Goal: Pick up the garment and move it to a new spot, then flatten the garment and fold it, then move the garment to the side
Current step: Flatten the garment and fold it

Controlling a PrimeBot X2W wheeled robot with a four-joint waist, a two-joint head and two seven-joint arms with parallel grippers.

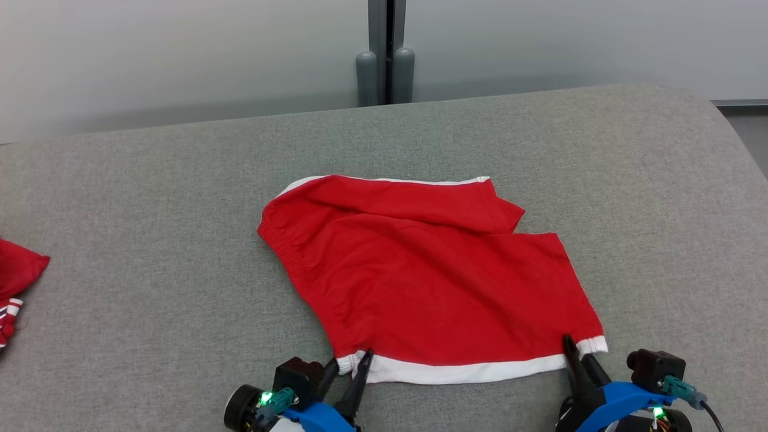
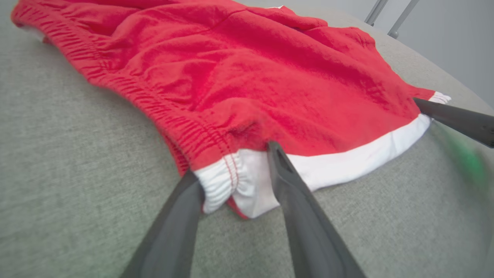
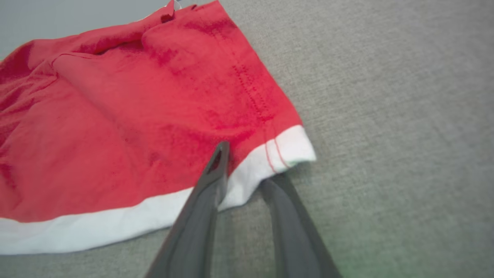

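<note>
Around the middle of the grey cloth-covered table (image 1: 150,180), a pair of red shorts (image 1: 432,276) lies spread roughly flat, its white hem band (image 1: 468,372) towards the robot and its elastic waistband on the left.

The left hand (image 1: 351,360) straddles the near-left corner of that band. In the left wrist view its fingers stand apart with the gathered white corner between them, one tip resting on the cloth. The right hand (image 1: 577,351) sits likewise at the near-right corner, one finger on top of the fabric and the other at the hem's edge. Neither looks clamped yet.

This looks like the start of the fold, or a last tug to flatten. The next move calls for both hands to pinch through all layers at once, then lift evenly so the band stays straight.

The far right of the shorts is doubled over, hiding what lies beneath. Whether each lower finger has slid under the cloth cannot be told. Another red garment (image 1: 15,270) is cut off at the left edge.
</note>
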